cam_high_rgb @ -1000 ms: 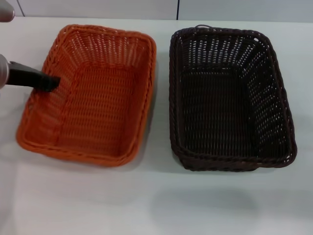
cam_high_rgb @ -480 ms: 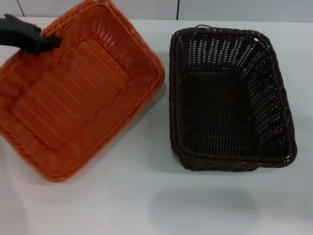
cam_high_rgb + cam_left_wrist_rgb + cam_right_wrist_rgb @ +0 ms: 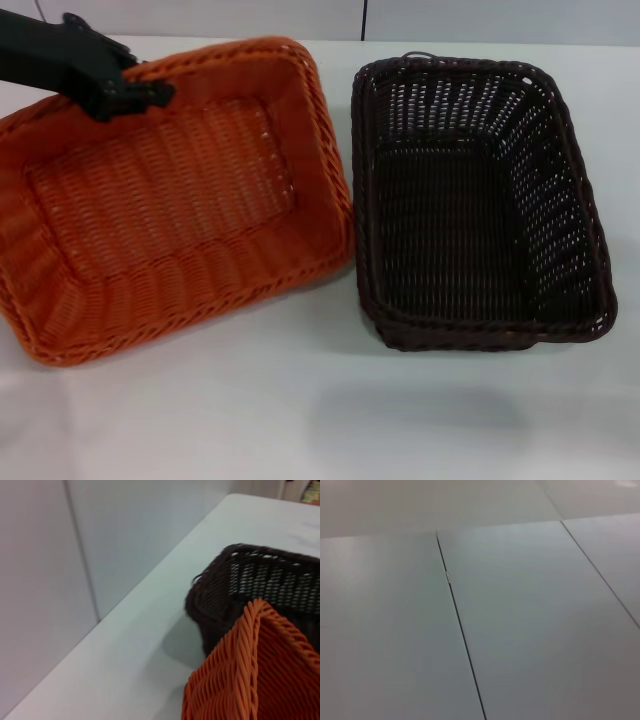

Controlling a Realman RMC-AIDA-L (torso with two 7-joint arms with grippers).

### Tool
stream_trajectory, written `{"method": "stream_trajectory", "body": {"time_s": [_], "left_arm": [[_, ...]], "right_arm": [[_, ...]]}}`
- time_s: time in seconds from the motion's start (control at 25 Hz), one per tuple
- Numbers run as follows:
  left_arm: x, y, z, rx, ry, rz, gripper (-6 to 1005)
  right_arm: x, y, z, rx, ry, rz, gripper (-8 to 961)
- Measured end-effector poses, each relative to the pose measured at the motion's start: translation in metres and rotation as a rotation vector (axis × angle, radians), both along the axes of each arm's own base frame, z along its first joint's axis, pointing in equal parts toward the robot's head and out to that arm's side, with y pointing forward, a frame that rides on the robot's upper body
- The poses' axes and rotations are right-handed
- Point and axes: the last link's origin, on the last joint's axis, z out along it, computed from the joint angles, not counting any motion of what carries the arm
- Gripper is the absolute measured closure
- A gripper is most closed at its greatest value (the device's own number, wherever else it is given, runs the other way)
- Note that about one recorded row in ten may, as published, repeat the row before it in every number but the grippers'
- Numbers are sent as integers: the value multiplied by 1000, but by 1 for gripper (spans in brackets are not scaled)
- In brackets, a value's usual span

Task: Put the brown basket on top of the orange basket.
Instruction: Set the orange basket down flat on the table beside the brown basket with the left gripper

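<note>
Left tool (image 3: pixel 150 92) tips visible at tilted orange basket's far rim.

plain white table (image 3: pixel 300 420), with the brown basket (image 3: pixel 480 200) sitting flat on it. orange basket (image 3: pixel 170 200) is tilted up right beside it.

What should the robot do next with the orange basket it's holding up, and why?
Probably keep carrying the orange basket sideways toward the brown basket. The left gripper holds its far rim, and it hangs tilted, its near right corner close to the brown basket's rim. The task names the brown one going on top, but the brown one sits on the table; the right gripper is out of view.
</note>
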Motion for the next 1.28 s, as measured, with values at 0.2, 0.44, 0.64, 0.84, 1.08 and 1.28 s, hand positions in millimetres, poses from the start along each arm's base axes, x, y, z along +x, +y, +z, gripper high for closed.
{"method": "stream_trajectory", "body": {"time_s": [0.2, 0.44, 0.64, 0.84, 1.08, 1.28], "left_arm": [[12, 4, -17, -68, -19, -53, 792], [15, 6, -33, -116, -13, -126, 792], [16, 6, -37, -144, -8, -145, 793], [22, 7, -45, -172, 6, -197, 796], [31, 12, -62, -199, -3, -252, 799], [40, 19, -76, -194, 18, -291, 801]], "right_arm": [[0, -1, -1, -7, -3, 1, 132], [-1, -1, -1, -6, -9, 5, 132], [-1, -3, -1, -3, -14, 7, 132], [-1, -5, -1, 0, -16, 7, 132], [-1, -7, -2, 6, -16, 10, 132], [-2, -8, -4, -4, -20, 15, 133]]}}
